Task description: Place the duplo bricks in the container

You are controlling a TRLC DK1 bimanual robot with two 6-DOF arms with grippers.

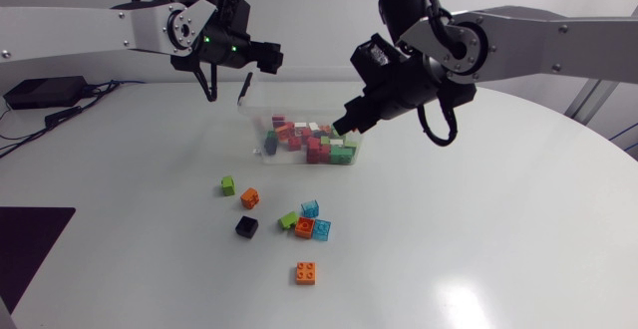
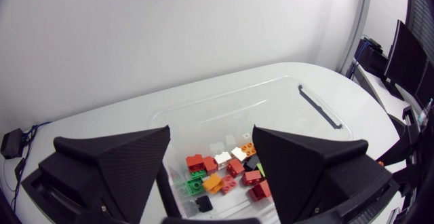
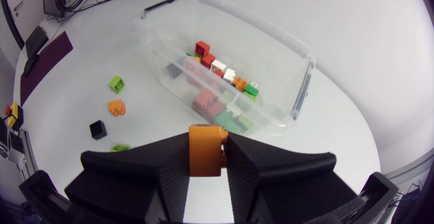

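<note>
Our right claw [image 1: 345,126] pinches an orange brick [image 3: 205,144] just short of the container [image 1: 299,113], right end; we judge it still on its way there. Our left claw [image 1: 226,90] hangs wide, empty.

You have a white table [image 1: 478,229] with a clear container [image 3: 258,41] resting on it just ahead of the right gripper [image 3: 207,157]. Off to that gripper's side, loose on the tabletop, lie a green brick [image 3: 116,83], an orange brick [image 3: 116,106] and a black brick [image 3: 98,129], apart from the container; a dark mat [image 3: 44,58] lies beyond them.
</note>
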